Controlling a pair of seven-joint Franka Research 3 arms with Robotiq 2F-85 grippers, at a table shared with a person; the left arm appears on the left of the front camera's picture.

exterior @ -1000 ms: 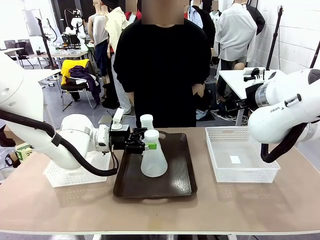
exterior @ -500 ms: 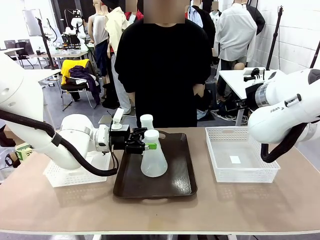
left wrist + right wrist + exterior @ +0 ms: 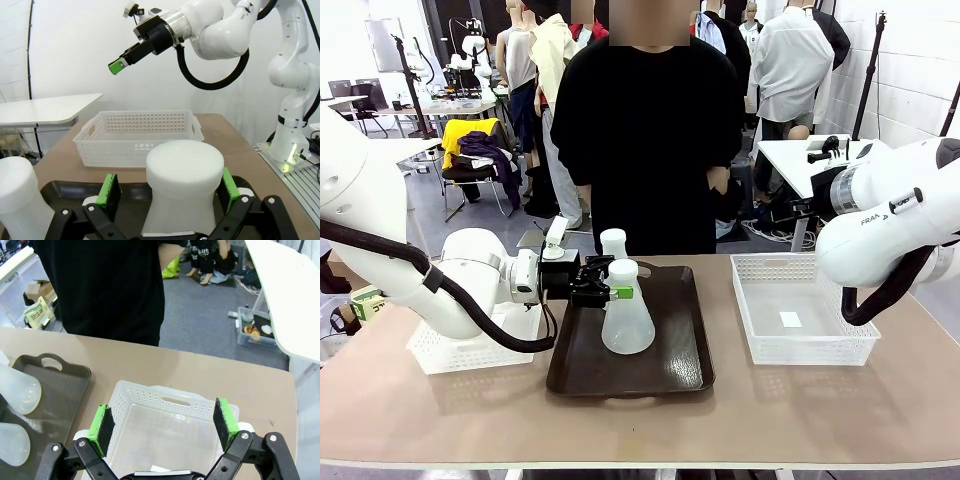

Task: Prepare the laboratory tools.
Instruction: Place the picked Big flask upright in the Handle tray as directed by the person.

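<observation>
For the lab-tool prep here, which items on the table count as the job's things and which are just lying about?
Job's things:
- near flask, on the tray, its neck between the left pincer's green pads
- far flask, standing behind it

Just there:
- brown tray
- right-side white basket, under the open right pincer
- left-side white basket

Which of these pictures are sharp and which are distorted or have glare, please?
Front view: even indoor light, sharp; a soft sheen on the dark brown rectangular tray. Left wrist view: the near translucent frosted-white conical flask fills the foreground, slightly soft; the left pincer straddles its neck. Right wrist view: wide-angle bending at the edges; the white lattice plastic basket is clear, without glare.
</observation>
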